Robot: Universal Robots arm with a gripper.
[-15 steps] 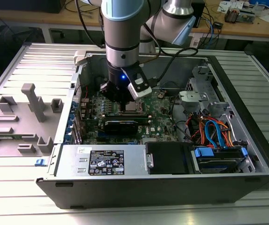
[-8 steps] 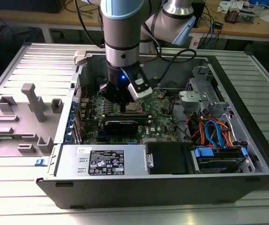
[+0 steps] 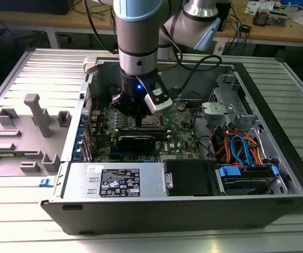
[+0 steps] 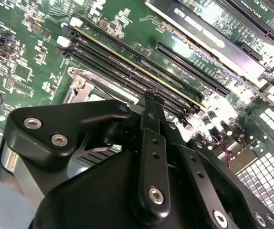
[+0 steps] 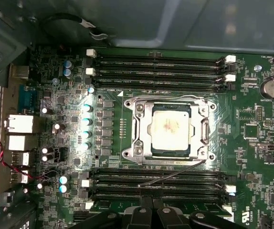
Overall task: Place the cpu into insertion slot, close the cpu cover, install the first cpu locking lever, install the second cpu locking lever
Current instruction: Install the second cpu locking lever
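Observation:
In the first wrist view the cpu (image 5: 170, 130), a square chip with a pale silver top, lies flat in the insertion slot (image 5: 194, 153). The cpu cover (image 5: 139, 125), a silvery metal frame, is down around the chip. One thin wire locking lever (image 5: 175, 174) stands slanted away from the socket, across the nearest memory slots. The other lever (image 5: 168, 99) runs along the socket's opposite edge. My gripper (image 5: 153, 210) is shut, with its black fingertips (image 4: 151, 100) over the memory slots beside the socket and close to the slanted lever's free end. In the exterior view the gripper (image 3: 141, 117) hangs inside the case over the socket (image 3: 152, 122).
Long black memory slots (image 5: 158, 64) flank the socket on two sides. A long black card (image 3: 136, 141) stands near the socket. A silvery power supply box (image 3: 119, 182), coloured cables (image 3: 241, 147) and a drive cage (image 3: 246, 176) crowd the case. A grey fixture (image 3: 32, 113) stands at the exterior view's left.

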